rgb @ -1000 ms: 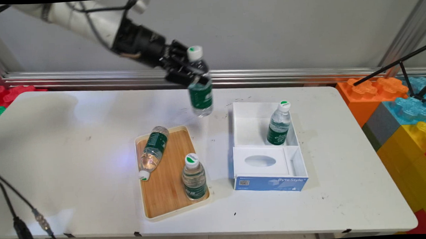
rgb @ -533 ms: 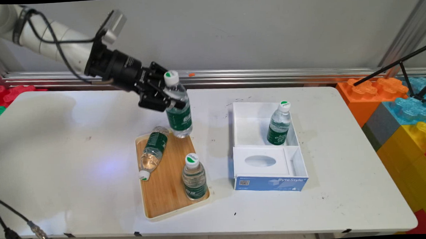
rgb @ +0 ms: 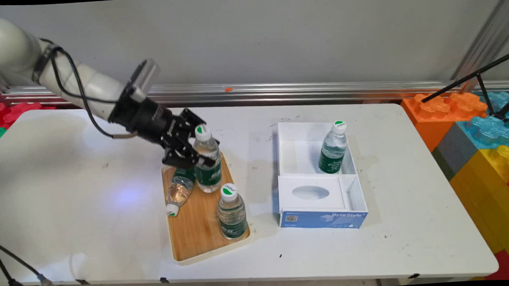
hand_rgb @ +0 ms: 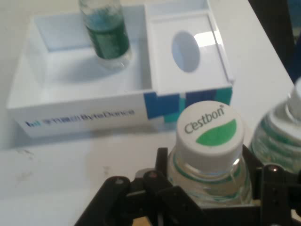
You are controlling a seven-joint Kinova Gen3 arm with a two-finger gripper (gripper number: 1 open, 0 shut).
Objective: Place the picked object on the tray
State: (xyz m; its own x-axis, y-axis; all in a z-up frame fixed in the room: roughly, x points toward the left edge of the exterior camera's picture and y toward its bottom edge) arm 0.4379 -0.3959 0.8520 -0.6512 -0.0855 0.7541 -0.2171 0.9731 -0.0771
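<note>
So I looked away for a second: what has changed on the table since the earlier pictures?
The gripper, shut on the held bottle, has carried it down and leftward from mid-air near the white box. It is now upright at the wooden tray's far end, beside the lying bottle. The lying bottle, the standing tray bottle and the boxed bottle stayed put.
</note>
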